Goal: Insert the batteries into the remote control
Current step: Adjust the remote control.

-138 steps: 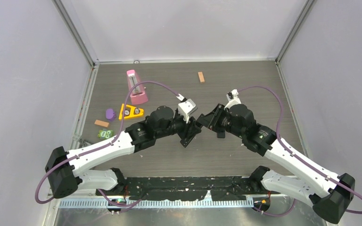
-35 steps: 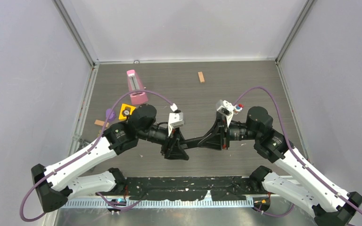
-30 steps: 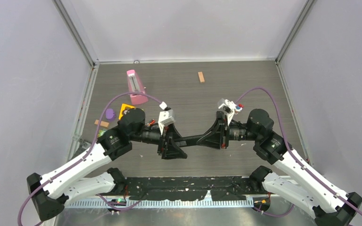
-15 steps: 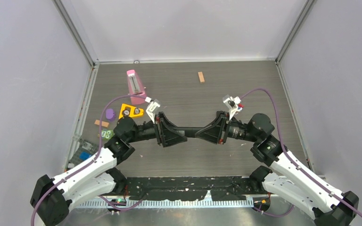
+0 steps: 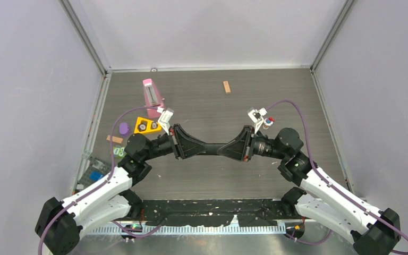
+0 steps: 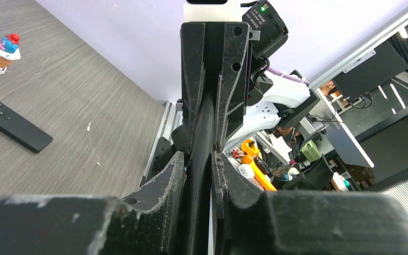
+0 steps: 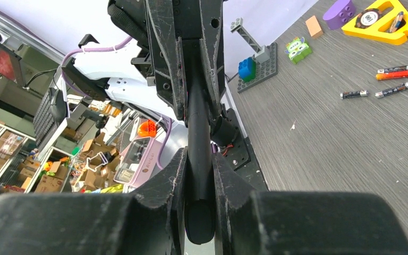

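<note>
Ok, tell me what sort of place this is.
Probably a robotics lab test cell: a walled table with a left arm and right arm mounted at its near edge, small props like a yellow toy, and cardboard boxes on cluttered shelving beyond.

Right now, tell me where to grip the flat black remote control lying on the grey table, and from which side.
Take the flat black remote control near mid-length, jaws across its two long edges, coming straight down from above. It lies flat on the grey wood-grain table, long and slim, with bare surface beside both long sides.
</note>
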Controlling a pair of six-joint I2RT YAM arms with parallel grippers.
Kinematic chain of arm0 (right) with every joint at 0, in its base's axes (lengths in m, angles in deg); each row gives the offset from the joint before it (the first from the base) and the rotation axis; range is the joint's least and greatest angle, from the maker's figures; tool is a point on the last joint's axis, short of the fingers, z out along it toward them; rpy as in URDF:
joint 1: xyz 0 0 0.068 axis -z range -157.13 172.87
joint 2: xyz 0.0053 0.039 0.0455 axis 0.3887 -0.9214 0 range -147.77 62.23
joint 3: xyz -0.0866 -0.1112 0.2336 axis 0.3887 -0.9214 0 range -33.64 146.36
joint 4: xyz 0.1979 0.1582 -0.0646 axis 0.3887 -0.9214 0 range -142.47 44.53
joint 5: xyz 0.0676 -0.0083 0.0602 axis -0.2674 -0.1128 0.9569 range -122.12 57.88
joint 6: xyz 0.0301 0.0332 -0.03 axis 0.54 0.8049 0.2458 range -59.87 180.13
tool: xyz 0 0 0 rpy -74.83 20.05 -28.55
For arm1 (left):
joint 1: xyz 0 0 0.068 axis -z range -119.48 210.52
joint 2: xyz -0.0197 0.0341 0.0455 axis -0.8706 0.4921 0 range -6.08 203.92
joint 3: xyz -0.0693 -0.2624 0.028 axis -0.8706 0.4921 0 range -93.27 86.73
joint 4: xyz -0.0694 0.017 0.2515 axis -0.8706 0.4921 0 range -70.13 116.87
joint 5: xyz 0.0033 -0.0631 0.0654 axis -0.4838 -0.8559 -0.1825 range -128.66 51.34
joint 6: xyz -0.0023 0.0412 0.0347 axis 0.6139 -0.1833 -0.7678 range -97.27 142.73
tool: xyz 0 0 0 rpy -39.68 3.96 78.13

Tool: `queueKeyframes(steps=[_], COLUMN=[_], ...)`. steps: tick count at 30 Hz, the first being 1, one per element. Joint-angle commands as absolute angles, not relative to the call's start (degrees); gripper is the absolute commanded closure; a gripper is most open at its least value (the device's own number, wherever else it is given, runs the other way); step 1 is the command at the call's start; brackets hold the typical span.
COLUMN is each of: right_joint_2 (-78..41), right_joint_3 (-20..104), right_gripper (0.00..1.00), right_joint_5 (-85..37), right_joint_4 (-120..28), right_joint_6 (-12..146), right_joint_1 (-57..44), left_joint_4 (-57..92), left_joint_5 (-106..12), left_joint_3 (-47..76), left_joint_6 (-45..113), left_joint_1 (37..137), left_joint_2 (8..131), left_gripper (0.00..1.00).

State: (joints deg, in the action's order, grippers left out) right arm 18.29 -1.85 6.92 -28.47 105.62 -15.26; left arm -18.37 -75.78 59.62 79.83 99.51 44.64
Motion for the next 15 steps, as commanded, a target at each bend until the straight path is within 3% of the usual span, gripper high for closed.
queueKeyframes(steps=[1, 5, 8, 10, 12, 15], right_joint_2=[18.0, 17.7, 17.2, 16.8, 16.6, 16.5], right_joint_3=[-1.7, -1.7, -2.0, -2.4, -2.7, -2.7], right_gripper=[0.89, 0.89, 0.89, 0.89, 0.89, 0.89], right_joint_5=[5.5, 4.9, 4.7, 4.6, 4.7, 4.8], right_joint_4=[-24.0, -24.0, -22.5, -21.3, -20.7, -20.4], right_joint_6=[106.7, 107.1, 108.3, 109.1, 109.4, 109.6], right_joint_1=[-15.4, -15.4, -15.3, -15.4, -15.4, -15.3], left_joint_4=[-18.4, -17.2, -16.6, -16.8, -17.0, -16.4], left_joint_5=[-75.5, -75.6, -76.2, -76.6, -77.0, -77.2], left_joint_3=[59.1, 59.2, 58.6, 58.4, 58.3, 58.0], left_joint_6=[78.4, 78.3, 78.6, 79.1, 79.5, 79.0], left_joint_1=[99.3, 99.3, 99.3, 99.3, 99.3, 99.3], left_joint_2=[44.2, 44.1, 44.7, 45.2, 45.5, 45.6], left_gripper=[0.80, 0.80, 0.65, 0.62, 0.61, 0.67])
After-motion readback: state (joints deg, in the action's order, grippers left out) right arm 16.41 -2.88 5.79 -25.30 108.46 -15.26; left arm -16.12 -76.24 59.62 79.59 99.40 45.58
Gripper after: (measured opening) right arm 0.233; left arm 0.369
